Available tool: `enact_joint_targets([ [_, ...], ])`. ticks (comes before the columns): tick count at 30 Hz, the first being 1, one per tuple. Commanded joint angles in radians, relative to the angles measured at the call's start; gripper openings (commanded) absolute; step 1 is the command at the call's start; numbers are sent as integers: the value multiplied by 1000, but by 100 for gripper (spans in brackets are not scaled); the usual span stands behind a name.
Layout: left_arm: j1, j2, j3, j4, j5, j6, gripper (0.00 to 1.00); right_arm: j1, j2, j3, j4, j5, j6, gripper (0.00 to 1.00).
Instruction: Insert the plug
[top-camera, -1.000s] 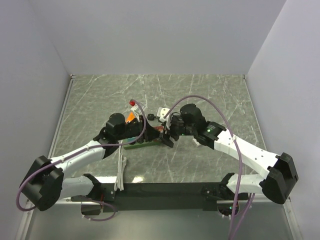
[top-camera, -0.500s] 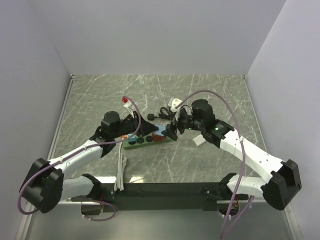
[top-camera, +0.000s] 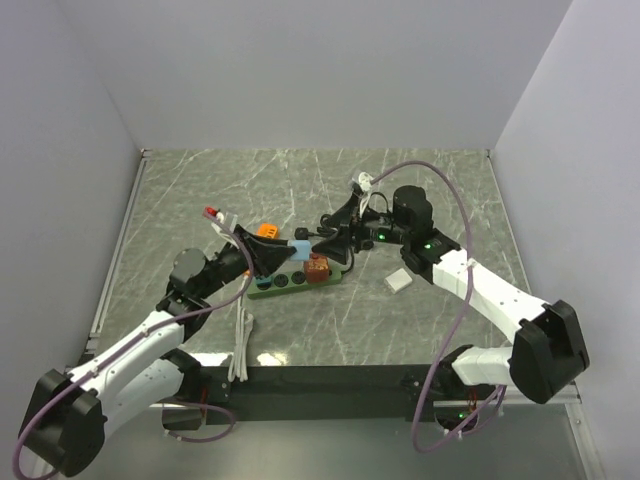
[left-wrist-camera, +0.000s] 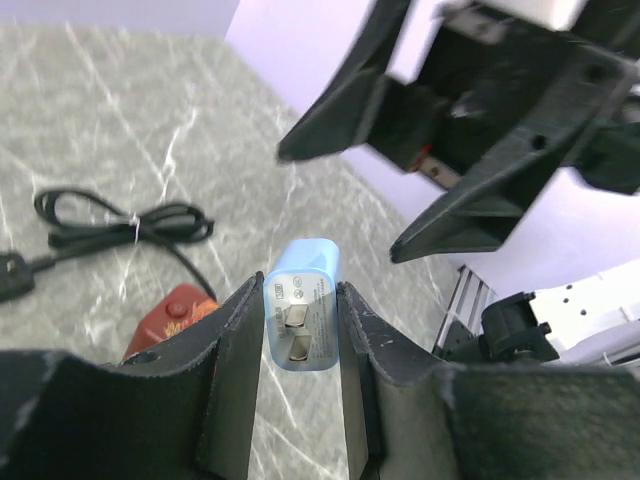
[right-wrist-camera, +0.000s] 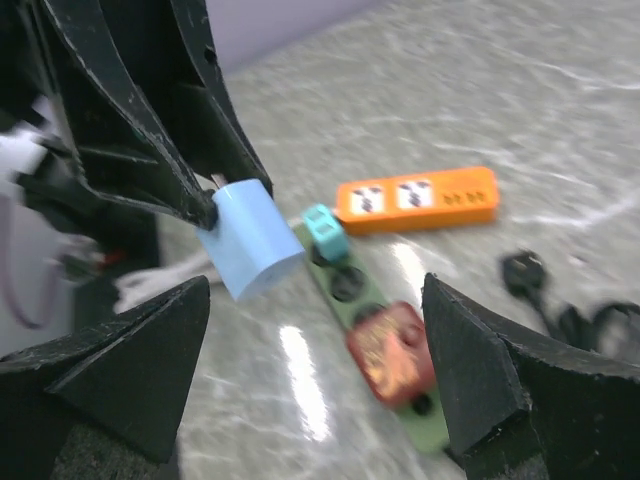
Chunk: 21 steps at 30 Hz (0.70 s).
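My left claw clenched the small light-blue plastic plug, holding it above the long green power strip on the grey marble worktop; my right claw stood released near it.

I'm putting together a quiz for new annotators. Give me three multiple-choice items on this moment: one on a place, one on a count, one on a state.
1. Where is the light blue plug?
A. between the left tool's fingers
B. flat on the table
C. in the right tool

2. How many plugs sit in the green power strip?
A. none
B. two
C. four

3. What state is the right tool in?
A. open, holding nothing
B. shut on the black cable
C. shut on the light blue plug

Answers:
1 A, the left wrist view shows it pinched between the fingers.
2 B, a teal plug and a red plug are seated.
3 A, its fingers are spread wide with nothing between them.
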Motion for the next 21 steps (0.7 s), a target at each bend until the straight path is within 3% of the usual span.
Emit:
enact_joint_targets([
  [1,1,-42,-23,167,-11,16,1,-6,27,-22,293,-146,206,92],
  [6,1,-53,-58,258,9,18,1,-4,84,-12,436,-265,339,90],
  [16,1,-74,-89,368,53,7,1,-4,172,-4,585,-342,410,85],
  [21,1,-60,-96,390,47,4,1,14,189,-19,680,-383,450,75],
])
